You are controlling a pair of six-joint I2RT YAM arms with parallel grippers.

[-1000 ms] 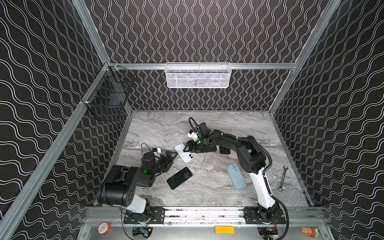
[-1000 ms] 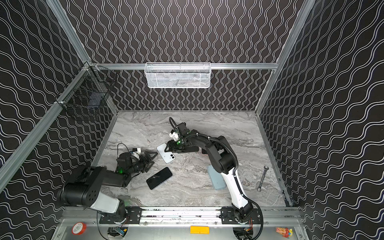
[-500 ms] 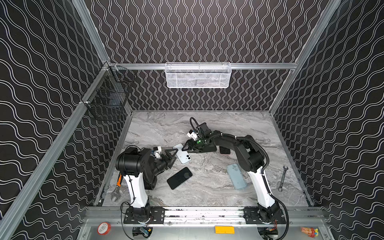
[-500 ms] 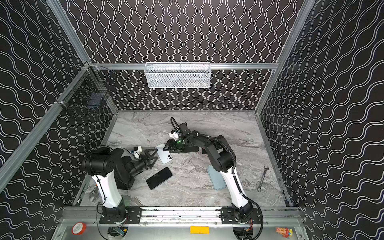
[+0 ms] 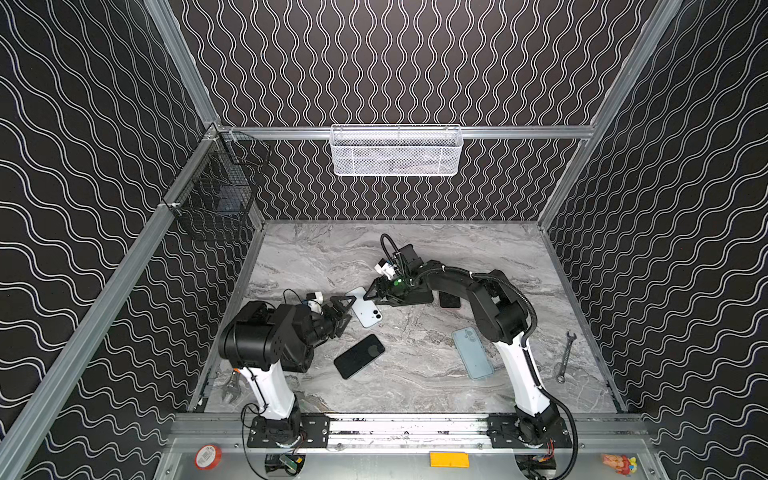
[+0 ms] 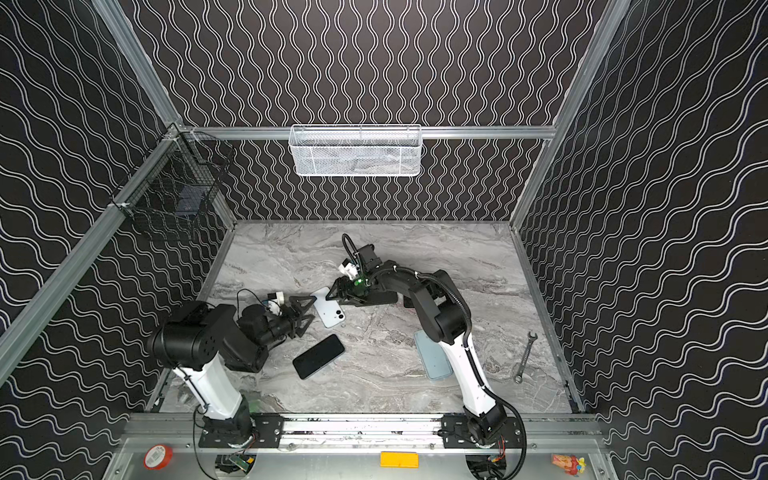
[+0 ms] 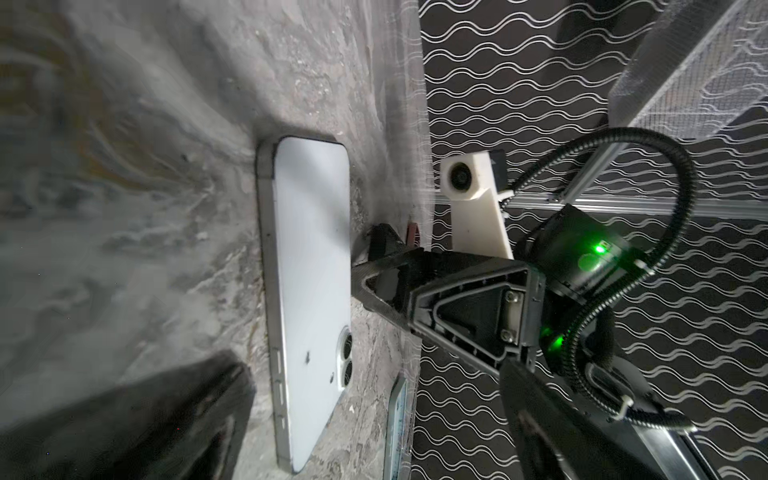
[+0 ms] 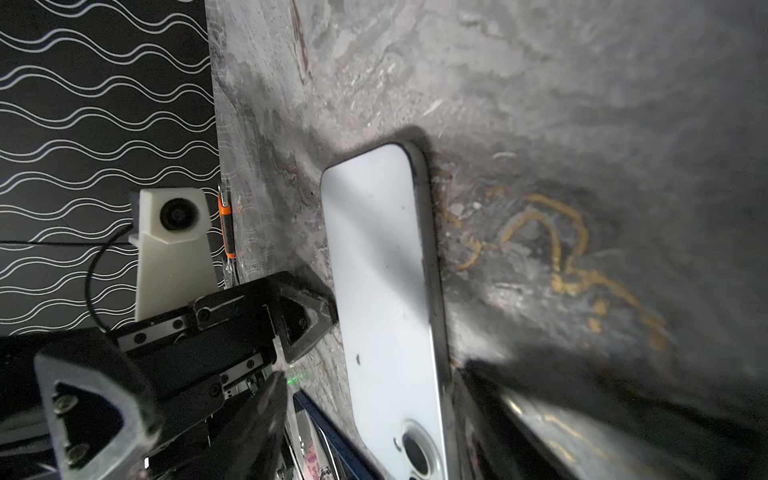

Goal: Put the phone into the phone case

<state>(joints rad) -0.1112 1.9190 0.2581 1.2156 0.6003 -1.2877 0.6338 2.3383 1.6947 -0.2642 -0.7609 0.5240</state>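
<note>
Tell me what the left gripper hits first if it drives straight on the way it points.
Most likely the white phone, lying back-up right ahead of the open left gripper. Depth is unclear; its fingers may straddle the phone's edge instead.

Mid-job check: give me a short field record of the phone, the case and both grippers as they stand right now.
phone: white, back up, flat on the table, between the two grippers
case: pale blue, flat on the table, well apart from the phone
left gripper: open, one finger at the phone's long edge
right gripper: fingertips at the opposite long edge; grip unclear
phone in case: no
also on table: black phone, wrench
</note>
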